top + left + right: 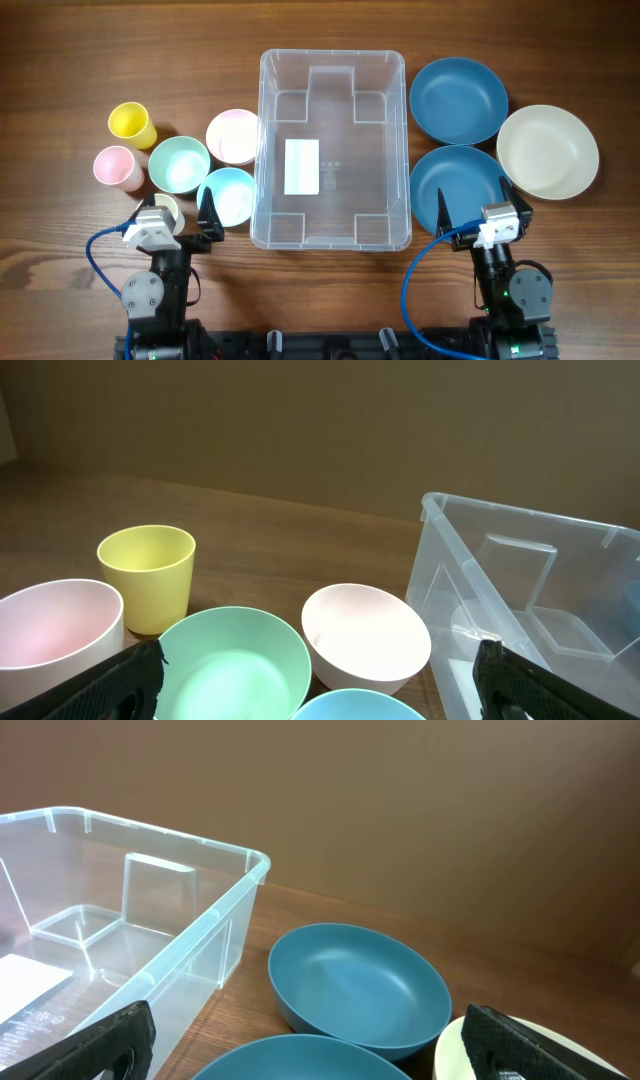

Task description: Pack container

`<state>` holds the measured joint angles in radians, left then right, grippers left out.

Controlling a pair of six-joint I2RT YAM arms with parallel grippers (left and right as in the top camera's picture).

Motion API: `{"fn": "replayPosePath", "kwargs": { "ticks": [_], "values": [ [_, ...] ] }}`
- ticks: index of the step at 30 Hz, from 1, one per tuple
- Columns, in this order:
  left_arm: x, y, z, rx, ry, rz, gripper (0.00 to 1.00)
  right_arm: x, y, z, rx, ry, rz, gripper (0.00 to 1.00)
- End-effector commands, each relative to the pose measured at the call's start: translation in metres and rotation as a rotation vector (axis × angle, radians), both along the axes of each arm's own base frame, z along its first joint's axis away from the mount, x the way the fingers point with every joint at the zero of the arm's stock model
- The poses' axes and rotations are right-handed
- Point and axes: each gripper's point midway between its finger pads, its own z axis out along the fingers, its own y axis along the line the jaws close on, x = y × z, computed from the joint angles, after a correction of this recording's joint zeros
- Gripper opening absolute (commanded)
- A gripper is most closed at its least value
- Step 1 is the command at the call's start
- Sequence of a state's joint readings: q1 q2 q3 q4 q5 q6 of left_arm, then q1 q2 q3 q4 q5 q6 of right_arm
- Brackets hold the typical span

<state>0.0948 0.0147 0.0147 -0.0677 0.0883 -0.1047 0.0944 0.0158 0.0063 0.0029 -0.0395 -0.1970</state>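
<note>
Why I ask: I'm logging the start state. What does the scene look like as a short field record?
container: centre, empty, label on base
left side: yellow cup, pink cup, green bowl, pink bowl, light-blue bowl
right side: two blue bowls, cream bowl
left gripper: open, holding nothing
right gripper: open, holding nothing

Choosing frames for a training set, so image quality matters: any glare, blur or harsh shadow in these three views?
Overhead: sharp, evenly lit, only soft shadows; faint sheen on the container. Left wrist: scene crisp, a bright patch inside the green bowl, the fingers of the left gripper dark and slightly soft. Right wrist: the same for the right gripper; background dim.
</note>
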Motion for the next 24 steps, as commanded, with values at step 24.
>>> {"fn": "replayPosePath", "kwargs": {
  "ticks": [24],
  "values": [
    [0.0, 0.001, 0.001, 0.024, -0.012, 0.004, 1.0, -0.001, 0.005, -0.001, -0.009, 0.0, 0.031, 1.0]
  ]
}}
